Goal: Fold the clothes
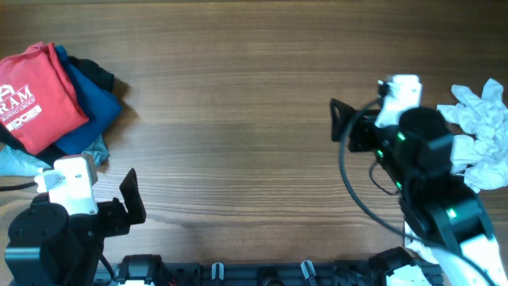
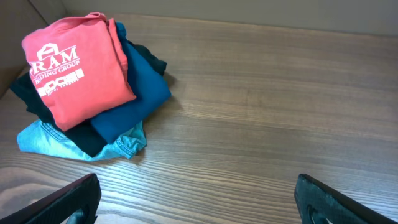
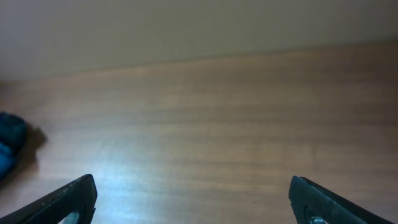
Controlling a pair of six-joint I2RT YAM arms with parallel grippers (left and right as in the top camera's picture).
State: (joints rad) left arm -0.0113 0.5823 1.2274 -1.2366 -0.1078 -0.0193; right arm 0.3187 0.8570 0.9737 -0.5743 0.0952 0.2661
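**Wood table, both grippers wide open, red shirt on the pile**

Brown wood table [image 1: 238, 95] fills every view.

The left gripper [image 2: 198, 190] is wide open and holds nothing. Its two black fingers [image 2: 68, 200] show at the bottom corners of the left wrist view, with bare wood between them. Ahead of it and off to its left lies the red T-shirt [image 2: 74, 68]. The shirt is folded flat, with its white letters and logo facing up. The gripper does not touch it. The shirt sits on top of a small pile. Under it are a blue garment [image 2: 140, 93], a dark garment [image 2: 25, 93], and a light blue cloth [image 2: 43, 140] at the bottom.

The right gripper [image 3: 193, 193] is wide open too and holds nothing. It is on the other side of the table, well apart from the red shirt. Only a bit of blue shows at the left edge of its view. From above, a crumpled white cloth [image 1: 480, 131] lies just beside the right arm.
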